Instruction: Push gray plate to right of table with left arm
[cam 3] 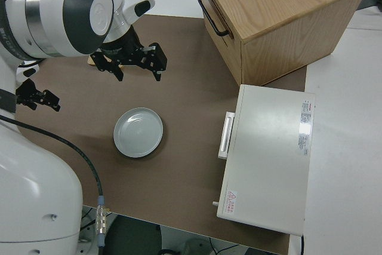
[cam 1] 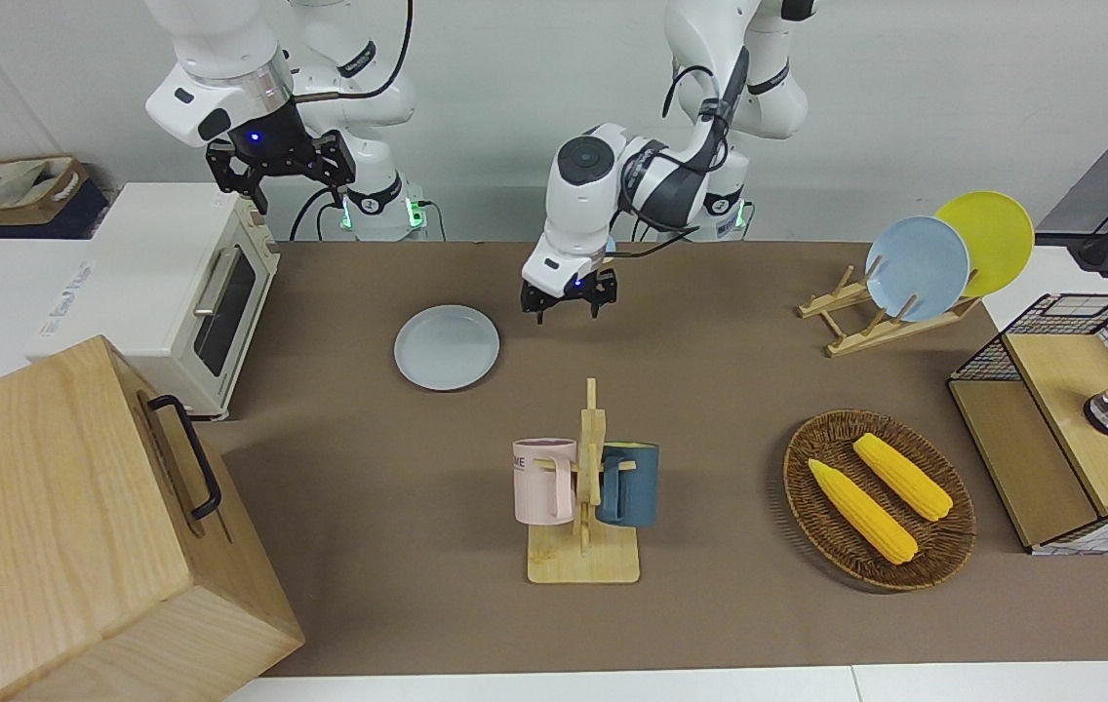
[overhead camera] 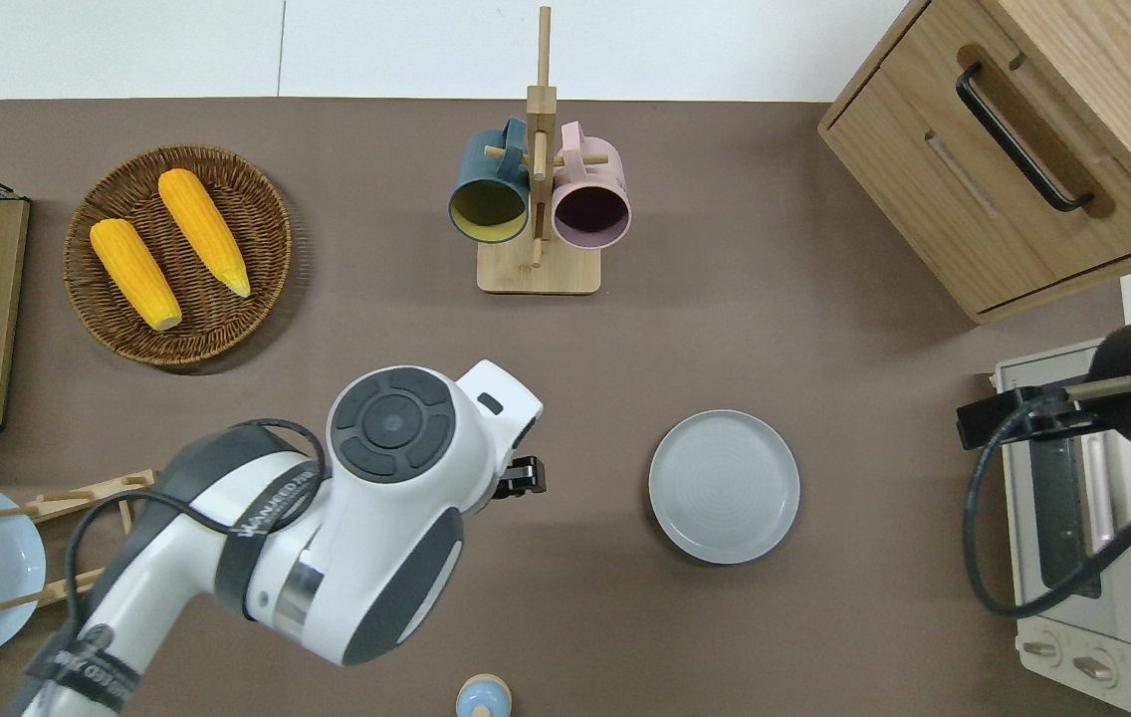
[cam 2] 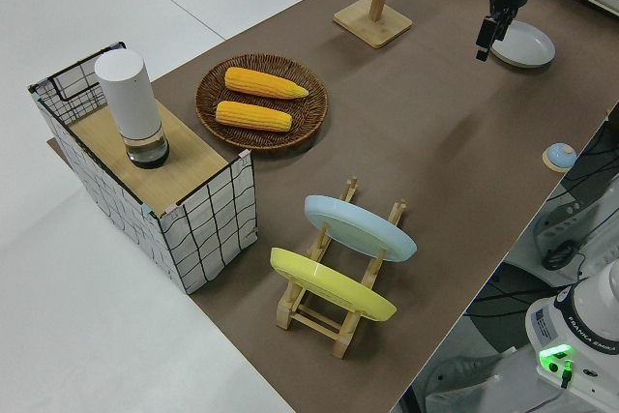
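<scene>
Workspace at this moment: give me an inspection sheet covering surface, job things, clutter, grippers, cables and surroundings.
Surface: table with brown sheet, white edges.
Job things: gray plate flat on the table, apart from the left gripper.
Clutter: mug rack with two mugs; basket holding two corn cobs; plate rack with blue and yellow plates; wire-sided shelf; small round blue object at the edge nearest the robots.
Grippers: left low, beside the plate toward the left arm's end, fingers open; right gripper parked, open.
Cables: black cable at the right arm over the oven.
Surroundings: toaster oven, wooden cabinet.
</scene>
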